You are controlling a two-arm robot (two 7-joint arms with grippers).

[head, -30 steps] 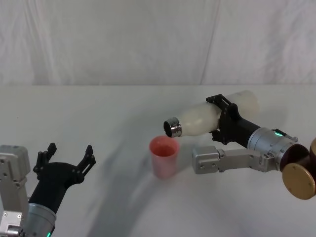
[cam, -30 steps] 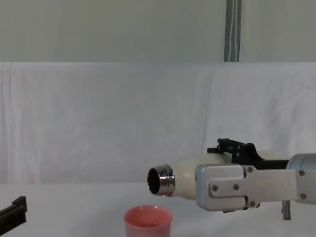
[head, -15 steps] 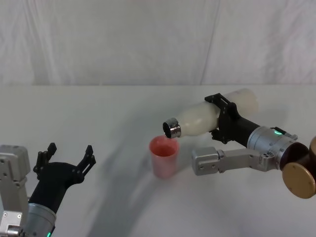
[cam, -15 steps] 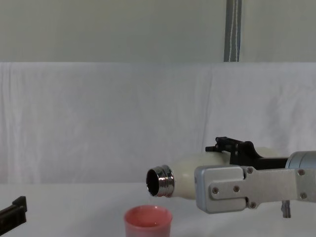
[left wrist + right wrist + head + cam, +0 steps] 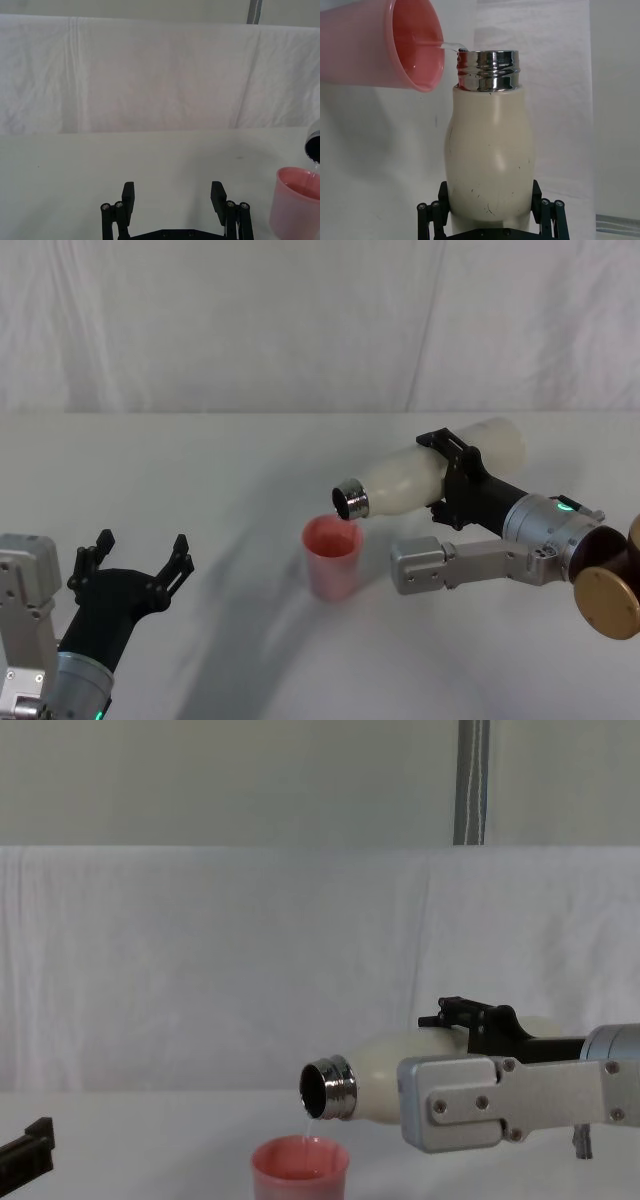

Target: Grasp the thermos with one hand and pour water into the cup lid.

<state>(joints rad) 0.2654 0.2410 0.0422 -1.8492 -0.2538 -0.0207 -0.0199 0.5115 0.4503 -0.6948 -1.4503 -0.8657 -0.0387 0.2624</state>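
The cream-white thermos (image 5: 425, 476) is tipped almost level in the air, held around its body by my right gripper (image 5: 455, 472), which is shut on it. Its steel neck (image 5: 328, 1089) hangs just above the pink cup lid (image 5: 332, 557), which stands upright on the table. A thin stream of water runs from the neck (image 5: 488, 70) into the cup lid (image 5: 395, 45). The cup lid (image 5: 299, 1170) sits below the mouth. My left gripper (image 5: 135, 560) rests open and empty at the near left, well apart from the cup lid (image 5: 296, 202).
A white cloth covers the table (image 5: 200, 470) and hangs as a backdrop behind it. My right arm's silver body (image 5: 470, 565) lies just right of the cup lid. A grey pole (image 5: 471, 782) stands beyond the backdrop.
The thermos has tilted a little further down at its neck, and water now runs from it into the cup lid. The left arm has not moved.
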